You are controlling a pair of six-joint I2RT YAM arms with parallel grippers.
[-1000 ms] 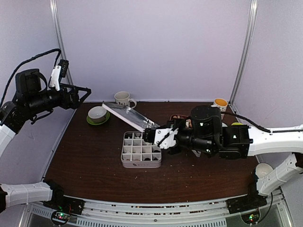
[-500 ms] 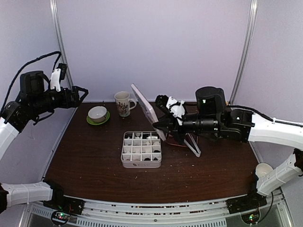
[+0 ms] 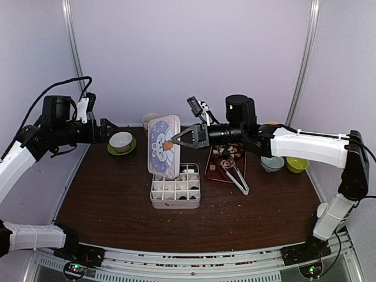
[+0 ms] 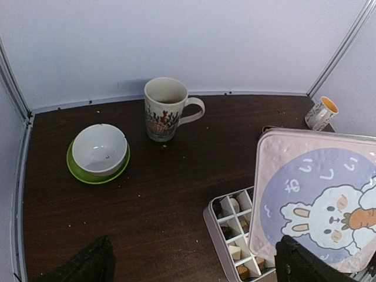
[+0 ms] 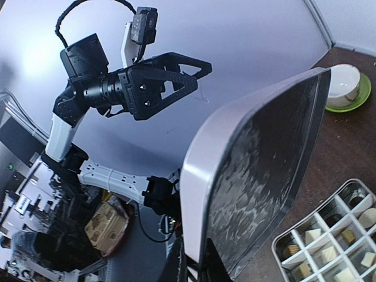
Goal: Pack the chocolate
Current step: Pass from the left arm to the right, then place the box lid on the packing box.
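- The chocolate (image 4: 235, 252) is small cubes and lumps in tan, cream and dark brown, sitting one to a cell in a gridded tin.
- The tin (image 3: 174, 204) is a pale metal rectangle with thin dividers, standing open near the middle of the dark wood-grain table (image 3: 106, 200).
- More small pieces lie loose on a dark tray (image 3: 217, 174) just right of the tin, beside white tongs (image 3: 238, 178).
- The lid (image 3: 163, 145) stands almost upright over the tin's far edge. Its face is pink with rounded corners and a cartoon rabbit holding a carrot, and its inside is dimpled bare metal.
- The right gripper (image 3: 174, 141) pinches the lid's edge, its fingers nearly together.
- The left gripper (image 3: 107, 130) hangs in the air above the table's left side, its dark fingers (image 4: 88, 267) spread wide and holding nothing.
- A glossy white bowl (image 4: 100, 149) rests on a green saucer (image 4: 79, 173) at the back left.
- A patterned cream mug (image 4: 164, 108) stands near it, close to the back wall.
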